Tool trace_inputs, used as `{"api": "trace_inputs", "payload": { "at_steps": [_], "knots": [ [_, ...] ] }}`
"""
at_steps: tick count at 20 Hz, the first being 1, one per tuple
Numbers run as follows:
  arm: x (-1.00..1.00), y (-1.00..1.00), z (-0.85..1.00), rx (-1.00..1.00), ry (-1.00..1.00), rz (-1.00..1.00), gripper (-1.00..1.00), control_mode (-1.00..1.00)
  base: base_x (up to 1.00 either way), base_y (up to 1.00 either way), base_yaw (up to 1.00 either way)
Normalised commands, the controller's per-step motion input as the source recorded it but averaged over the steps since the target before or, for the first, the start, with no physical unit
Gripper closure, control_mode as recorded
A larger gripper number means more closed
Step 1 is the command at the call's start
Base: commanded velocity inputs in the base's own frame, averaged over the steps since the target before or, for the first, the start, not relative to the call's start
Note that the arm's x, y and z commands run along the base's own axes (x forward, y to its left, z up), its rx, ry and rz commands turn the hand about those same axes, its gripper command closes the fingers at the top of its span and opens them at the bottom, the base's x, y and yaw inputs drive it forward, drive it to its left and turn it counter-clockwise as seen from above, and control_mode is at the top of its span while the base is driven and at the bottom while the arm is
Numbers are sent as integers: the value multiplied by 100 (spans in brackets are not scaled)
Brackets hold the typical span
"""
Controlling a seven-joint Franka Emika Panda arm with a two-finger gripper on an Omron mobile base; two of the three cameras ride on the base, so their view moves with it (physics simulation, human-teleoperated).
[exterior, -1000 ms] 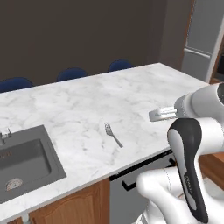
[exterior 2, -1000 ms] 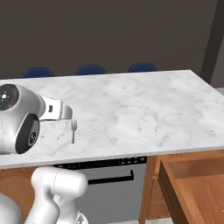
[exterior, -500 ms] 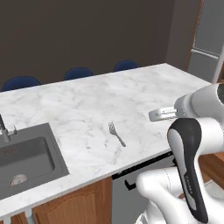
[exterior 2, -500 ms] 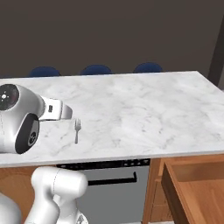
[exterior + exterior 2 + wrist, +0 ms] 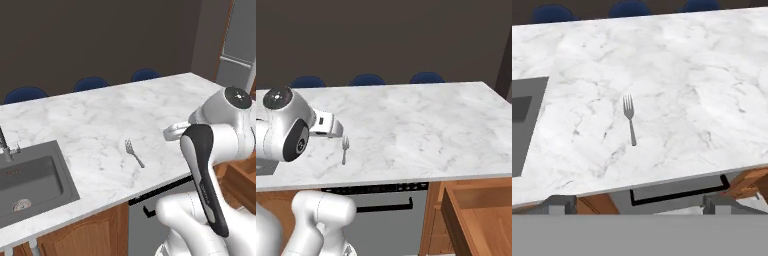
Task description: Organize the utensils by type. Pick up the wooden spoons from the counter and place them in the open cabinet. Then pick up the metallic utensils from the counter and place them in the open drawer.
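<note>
Nearest, at the lower right of the right base view, the open wooden drawer [image 5: 483, 220] juts out below the table edge, its reddish-brown bottom bare. Beside it, under the near rim of the table, sits a grey appliance front with a black bar handle [image 5: 679, 194]. The hand [image 5: 637, 204] hangs above that near edge, pointing across the slab, its two fingers spread wide apart with nothing between them. Just beyond, a grey metal fork [image 5: 630, 119] lies flat on the white marble table [image 5: 100, 120], close to the near edge, tines toward the far side and handle toward the robot; it is apart from the hand. To the left of the fork, a dark grey sink [image 5: 27, 175] is set into the slab, a faucet [image 5: 6, 147] at its far rim. Along the far edge of the table, three blue chair backs [image 5: 367, 79] rise in a row.
</note>
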Motion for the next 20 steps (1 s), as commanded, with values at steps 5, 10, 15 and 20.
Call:
{"api": "trace_inputs", "payload": {
  "at_steps": [5, 10, 15, 20],
  "knots": [
    [58, 11, -43, -5, 24, 0, -100, -100, 0, 0, 0],
    [71, 14, -67, 0, 15, 5, -100, -100, 0, 0, 0],
    [73, 11, -84, 0, 4, 8, -100, -100, 0, 0, 0],
    [67, 7, -74, 0, 0, 4, -100, -100, 0, 0, 0]
  ]
}}
